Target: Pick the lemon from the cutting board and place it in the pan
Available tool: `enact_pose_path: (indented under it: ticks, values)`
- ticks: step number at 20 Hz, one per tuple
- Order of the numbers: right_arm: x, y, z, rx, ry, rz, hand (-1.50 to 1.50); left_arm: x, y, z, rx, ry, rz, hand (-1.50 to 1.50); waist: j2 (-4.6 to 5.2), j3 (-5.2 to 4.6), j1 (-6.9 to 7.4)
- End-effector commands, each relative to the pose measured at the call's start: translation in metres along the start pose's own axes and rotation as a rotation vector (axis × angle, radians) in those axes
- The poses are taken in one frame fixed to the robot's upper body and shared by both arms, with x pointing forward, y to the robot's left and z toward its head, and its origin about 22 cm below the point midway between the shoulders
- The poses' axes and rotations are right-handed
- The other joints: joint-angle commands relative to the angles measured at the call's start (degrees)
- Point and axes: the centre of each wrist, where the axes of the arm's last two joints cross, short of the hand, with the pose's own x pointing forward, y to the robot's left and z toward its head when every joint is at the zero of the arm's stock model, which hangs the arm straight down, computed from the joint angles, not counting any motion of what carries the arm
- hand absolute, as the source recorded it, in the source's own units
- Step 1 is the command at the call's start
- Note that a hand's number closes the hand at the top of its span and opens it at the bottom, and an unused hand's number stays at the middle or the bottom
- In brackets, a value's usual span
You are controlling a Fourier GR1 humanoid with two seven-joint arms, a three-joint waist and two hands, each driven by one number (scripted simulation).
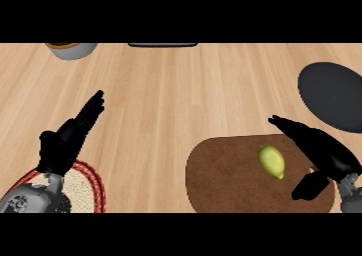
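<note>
Pale wood-grain surface (184,90) fills the view, its grain running up and down. A dark brown cutting board (228,185) with rounded corners lies at lower right. A matte dark grey round pan (335,95) sits at the right edge above it. The right hand (324,150) is over the board's right side, fingers straight and apart from the thumb, holding nothing. The left hand (62,142) rests open at the left, fingers up, above a woven red-rimmed mat (84,187). The small yellow-green oval lemon (271,161) lies on the board, just beside the right hand.
</note>
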Motion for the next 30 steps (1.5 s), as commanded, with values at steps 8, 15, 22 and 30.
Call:
enact_pose_path:
  ticks: [8,15,22,30]
  values:
    - [0.016,0.021,0.01,-0.008,0.129,0.081,-1.5,-0.002,0.015,0.0,-0.008,-0.013,-0.016,0.0,0.2,0.1,0.25]
    - [-0.011,0.034,0.003,-0.013,0.135,0.097,-1.5,0.002,0.011,-0.001,0.003,0.003,-0.003,0.0,0.21,0.11,0.3]
    - [0.027,0.062,-0.024,-0.02,0.143,0.079,-1.5,0.008,-0.005,0.008,-0.014,-0.004,-0.001,0.0,0.2,0.11,0.46]
    - [-0.003,0.064,-0.038,0.073,0.04,0.176,1.5,0.006,-0.006,0.009,-0.007,-0.009,-0.002,0.0,0.23,0.11,0.55]
